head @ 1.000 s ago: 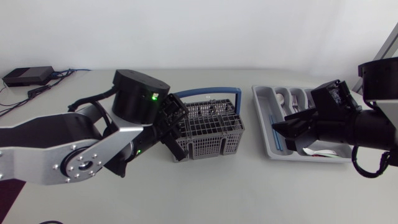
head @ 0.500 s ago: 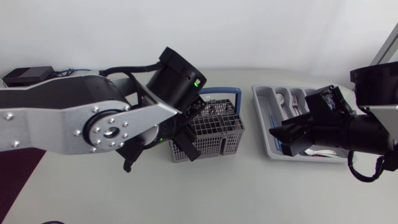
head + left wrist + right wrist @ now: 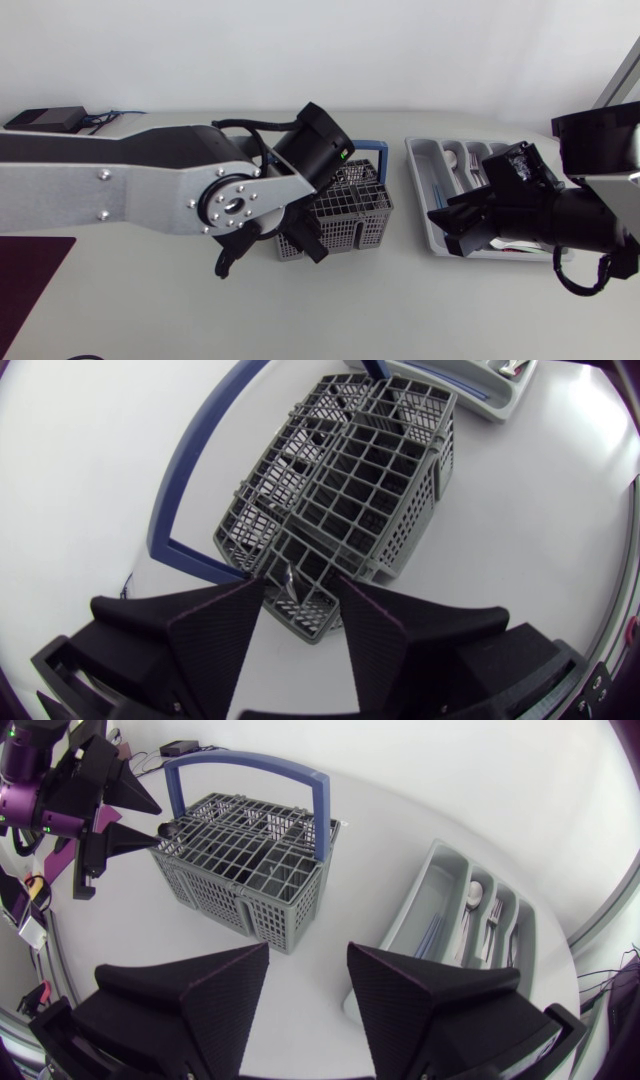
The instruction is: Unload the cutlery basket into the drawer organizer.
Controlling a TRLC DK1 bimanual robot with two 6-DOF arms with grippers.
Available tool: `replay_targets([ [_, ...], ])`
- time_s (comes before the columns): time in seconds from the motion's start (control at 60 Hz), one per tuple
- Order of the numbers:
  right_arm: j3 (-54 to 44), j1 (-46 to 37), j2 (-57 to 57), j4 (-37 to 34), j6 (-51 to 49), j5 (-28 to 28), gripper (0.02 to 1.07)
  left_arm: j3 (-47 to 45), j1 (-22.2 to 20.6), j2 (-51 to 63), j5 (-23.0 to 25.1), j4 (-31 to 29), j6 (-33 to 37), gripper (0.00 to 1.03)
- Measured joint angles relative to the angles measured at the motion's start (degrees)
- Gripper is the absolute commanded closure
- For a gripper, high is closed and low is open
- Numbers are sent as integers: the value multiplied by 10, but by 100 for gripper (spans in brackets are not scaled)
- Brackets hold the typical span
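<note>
Table [image 3: 400,310]: is carrying both task items.
Left arm [image 3: 150,185]: is coming in from 9 o'clock in the head view and ending over the basket's 8 o'clock corner.
Right arm [image 3: 590,215]: is coming in from 3 o'clock and hanging over the organizer's 6 o'clock side.
Cutlery basket [image 3: 340,205]: is sitting mid-table, with its blue handle [image 3: 335,150] lying at 12 o'clock.
Drawer organizer [image 3: 428,175]: is lying at the basket's 3 o'clock, apart from it.
Left gripper [image 3: 298,585]: fingers are standing wide apart either side of the basket's corner and gripping nothing.
Right gripper [image 3: 308,950]: fingers are spread wide and carrying nothing.
Slim metal piece [image 3: 287,577]: is standing in the corner compartment between the left fingers.
Cutlery [image 3: 480,905]: is lying in the organizer's slots.
</note>
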Motion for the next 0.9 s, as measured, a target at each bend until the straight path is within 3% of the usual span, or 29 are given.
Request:
replay_targets([
  [0.283,0,6,0,0,7,0,49,0,1,19,-23,3,-2,37],
  [0.583,0,6,1,0,10,0,49,0,20,40,-30,36,-2,65],
  [0.9,0,13,8,2,10,5,49,0,20,48,-65,74,1,70],
])
